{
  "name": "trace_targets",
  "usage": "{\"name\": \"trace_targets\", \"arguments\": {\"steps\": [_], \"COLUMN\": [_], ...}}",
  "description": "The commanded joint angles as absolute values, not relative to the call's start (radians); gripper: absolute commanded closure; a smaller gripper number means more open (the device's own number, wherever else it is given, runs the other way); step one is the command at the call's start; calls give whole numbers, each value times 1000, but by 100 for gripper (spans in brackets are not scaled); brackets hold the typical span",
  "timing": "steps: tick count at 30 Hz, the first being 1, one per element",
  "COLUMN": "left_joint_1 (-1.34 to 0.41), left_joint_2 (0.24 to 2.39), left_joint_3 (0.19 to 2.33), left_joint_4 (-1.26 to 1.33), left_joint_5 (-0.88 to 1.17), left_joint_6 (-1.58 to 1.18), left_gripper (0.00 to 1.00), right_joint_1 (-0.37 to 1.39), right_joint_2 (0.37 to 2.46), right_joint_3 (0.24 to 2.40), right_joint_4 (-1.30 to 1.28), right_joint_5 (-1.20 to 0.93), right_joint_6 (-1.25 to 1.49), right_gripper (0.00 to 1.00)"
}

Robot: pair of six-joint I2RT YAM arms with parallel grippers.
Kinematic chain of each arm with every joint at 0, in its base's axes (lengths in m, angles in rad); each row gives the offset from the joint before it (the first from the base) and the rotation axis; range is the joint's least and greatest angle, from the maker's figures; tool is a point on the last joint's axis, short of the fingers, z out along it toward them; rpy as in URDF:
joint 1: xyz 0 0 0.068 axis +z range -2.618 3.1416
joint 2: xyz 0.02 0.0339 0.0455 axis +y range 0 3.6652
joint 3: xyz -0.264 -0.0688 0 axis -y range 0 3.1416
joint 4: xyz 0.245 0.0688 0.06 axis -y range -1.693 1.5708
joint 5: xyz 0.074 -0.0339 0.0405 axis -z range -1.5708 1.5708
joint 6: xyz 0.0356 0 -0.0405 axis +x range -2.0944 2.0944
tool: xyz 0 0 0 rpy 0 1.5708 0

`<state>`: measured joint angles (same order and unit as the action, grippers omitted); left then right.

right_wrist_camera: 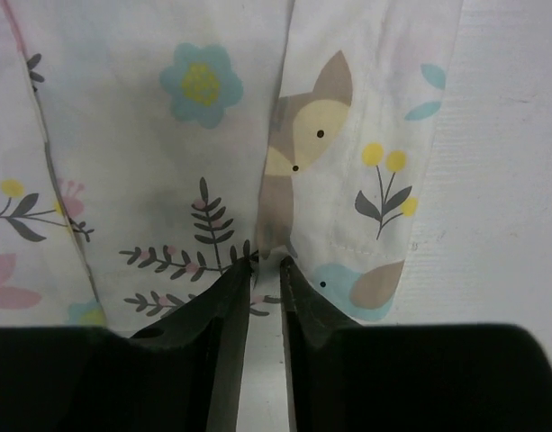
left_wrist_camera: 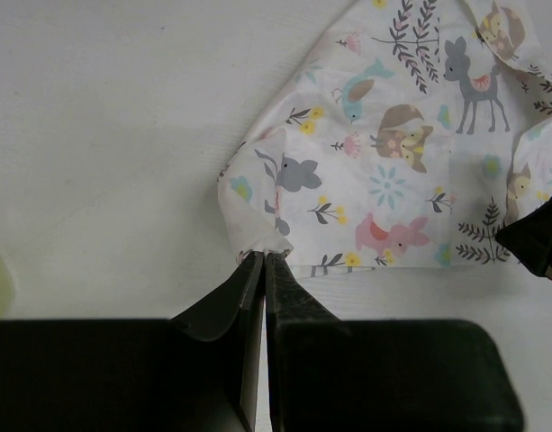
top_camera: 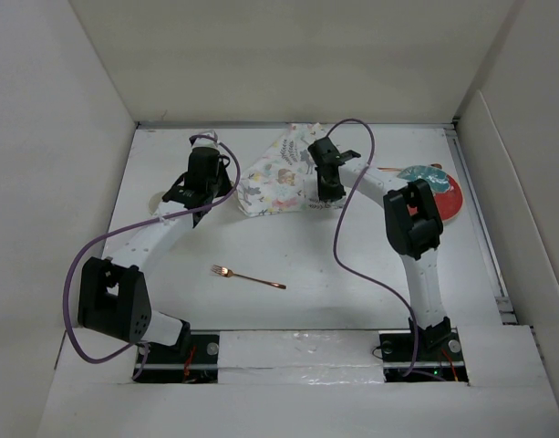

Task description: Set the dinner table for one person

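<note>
1. The dinner table [top_camera: 306, 246] is seen as a big plain white top, spread under everything, with white walls set around it
2. A placemat [top_camera: 277, 178] with little animals and flowers is bunched up on the far middle of the table, not laid flat
3. The left corner of the placemat is free of the left gripper [left_wrist_camera: 262, 256], and its jaws are pressed together, empty, above the table
4. The right gripper [right_wrist_camera: 265, 263] is set at a fold on the right side of the placemat; its jaws are seen a little apart, and it cannot be told if the cloth is gripped
5. A copper-coloured fork [top_camera: 249, 276] is laid on the bare table, nearer the arms and well apart from the placemat
6. A red plate [top_camera: 452, 203] is placed at the far right, partly hidden by the right arm
</note>
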<state>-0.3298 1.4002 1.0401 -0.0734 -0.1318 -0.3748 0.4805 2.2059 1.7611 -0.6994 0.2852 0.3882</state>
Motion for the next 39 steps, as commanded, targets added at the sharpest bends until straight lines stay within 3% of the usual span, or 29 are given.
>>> {"name": "trace_targets", "arguments": {"steps": [1, 4, 7, 10, 16, 25, 32, 39], "left_joint_1": [-331, -331, -331, -331, -331, -331, -261, 9], "left_joint_2": [1394, 1399, 1397, 1394, 1394, 1391, 1371, 1292], "left_joint_3": [1037, 1035, 1035, 1034, 1052, 1158, 1472, 1646], "left_joint_4": [-40, -40, -41, -41, -52, -86, -126, -43], "left_joint_5": [-138, -138, -137, -140, -134, -104, -6, 259], "left_joint_6": [-367, -368, -371, -370, -374, -394, -451, -737], "left_gripper": [100, 100, 100, 100, 100, 100, 100, 100], "right_joint_1": [466, 466, 466, 457, 448, 365, 272, 216], "right_joint_2": [2213, 2215, 2207, 2195, 2114, 1901, 1533, 1185], "right_joint_3": [1789, 1784, 1770, 1761, 1758, 1629, 1548, 1661], "right_joint_4": [-716, -724, -718, -709, -687, -598, -523, -597], "right_joint_5": [302, 304, 307, 313, 284, 118, 12, 60], "right_joint_6": [380, 383, 388, 402, 426, 488, 564, 658], "right_gripper": [70, 70, 85, 92, 100, 100, 100, 100]}}
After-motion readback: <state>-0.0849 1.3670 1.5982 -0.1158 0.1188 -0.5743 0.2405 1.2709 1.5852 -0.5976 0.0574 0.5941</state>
